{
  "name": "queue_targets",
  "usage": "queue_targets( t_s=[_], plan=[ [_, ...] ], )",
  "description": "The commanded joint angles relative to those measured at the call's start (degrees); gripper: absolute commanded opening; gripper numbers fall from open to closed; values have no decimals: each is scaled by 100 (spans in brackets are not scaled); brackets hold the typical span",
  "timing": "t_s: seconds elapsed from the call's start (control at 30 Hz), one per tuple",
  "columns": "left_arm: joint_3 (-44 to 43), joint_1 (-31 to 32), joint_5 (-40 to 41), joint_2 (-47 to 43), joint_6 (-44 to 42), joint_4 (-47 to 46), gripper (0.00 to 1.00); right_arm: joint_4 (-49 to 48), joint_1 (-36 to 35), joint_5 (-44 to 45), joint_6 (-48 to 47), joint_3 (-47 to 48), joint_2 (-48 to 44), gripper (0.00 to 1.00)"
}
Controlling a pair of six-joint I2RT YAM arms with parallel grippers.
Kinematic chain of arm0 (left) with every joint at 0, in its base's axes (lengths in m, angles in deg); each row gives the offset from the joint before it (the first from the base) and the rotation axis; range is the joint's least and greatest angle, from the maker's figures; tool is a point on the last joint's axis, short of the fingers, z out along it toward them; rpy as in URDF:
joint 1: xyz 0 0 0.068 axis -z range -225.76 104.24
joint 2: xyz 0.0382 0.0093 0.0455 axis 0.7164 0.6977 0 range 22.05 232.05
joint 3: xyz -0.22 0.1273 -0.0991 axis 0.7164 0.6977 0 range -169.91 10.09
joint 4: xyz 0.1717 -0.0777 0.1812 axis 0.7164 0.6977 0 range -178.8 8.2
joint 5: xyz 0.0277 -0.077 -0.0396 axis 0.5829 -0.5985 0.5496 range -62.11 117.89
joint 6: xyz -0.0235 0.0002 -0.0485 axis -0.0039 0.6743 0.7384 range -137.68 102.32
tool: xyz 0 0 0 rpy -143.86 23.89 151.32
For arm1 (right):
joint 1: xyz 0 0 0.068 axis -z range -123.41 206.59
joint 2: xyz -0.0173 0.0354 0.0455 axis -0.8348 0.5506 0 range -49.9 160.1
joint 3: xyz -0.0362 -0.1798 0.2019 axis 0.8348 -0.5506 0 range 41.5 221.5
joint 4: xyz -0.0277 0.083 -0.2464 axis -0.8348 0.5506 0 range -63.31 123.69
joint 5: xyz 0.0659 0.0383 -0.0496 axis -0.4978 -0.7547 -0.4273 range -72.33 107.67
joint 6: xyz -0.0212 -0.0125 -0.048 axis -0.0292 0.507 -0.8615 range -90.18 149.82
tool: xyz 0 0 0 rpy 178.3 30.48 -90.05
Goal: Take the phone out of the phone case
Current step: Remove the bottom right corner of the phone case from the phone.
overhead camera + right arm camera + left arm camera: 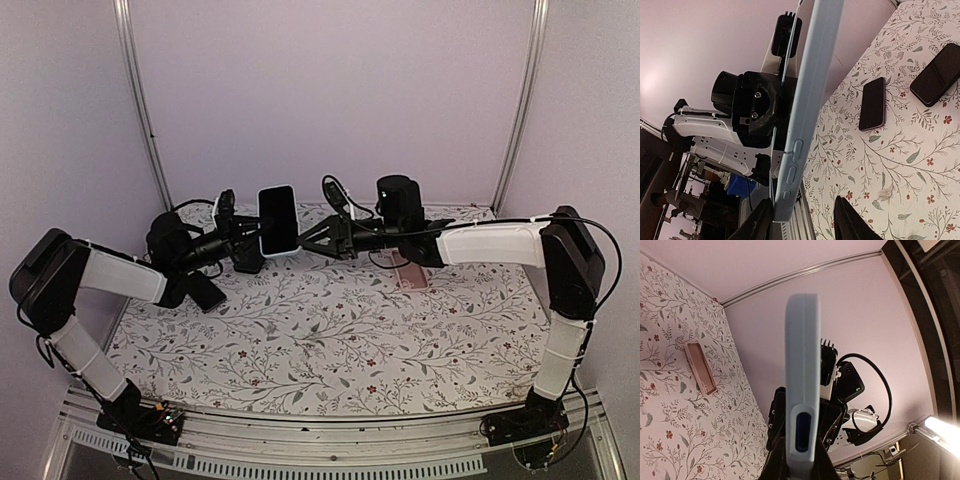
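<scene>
Floral table (330, 340) — phone (278, 220) crosswise to arms (480, 243)

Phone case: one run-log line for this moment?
left gripper: shut on phone case, held upright in air | right gripper: jaws open, astride case edge | phone: in case, not yet out

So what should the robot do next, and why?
Probably close the right gripper on the case. The left gripper holds it up in the air, and the case's edge sits between the right one's fingers, with a gap on one side. A second grip could let the arms peel it off the phone.
</scene>
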Motion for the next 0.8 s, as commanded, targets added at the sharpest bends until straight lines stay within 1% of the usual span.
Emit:
queue_targets(
  t_s=[0.0,0.37,0.77],
  plan=[
    [-127,-54,71,-45,47,-668,0,41,0,28,-23,-170,-265,43],
    [-173,-52,112,34,73,-709,0,33,0,-78,-49,-308,-372,43],
    [-245,-19,-23,-1,-4,-705,0,61,-5,-77,46,-225,-233,42]
  ],
)
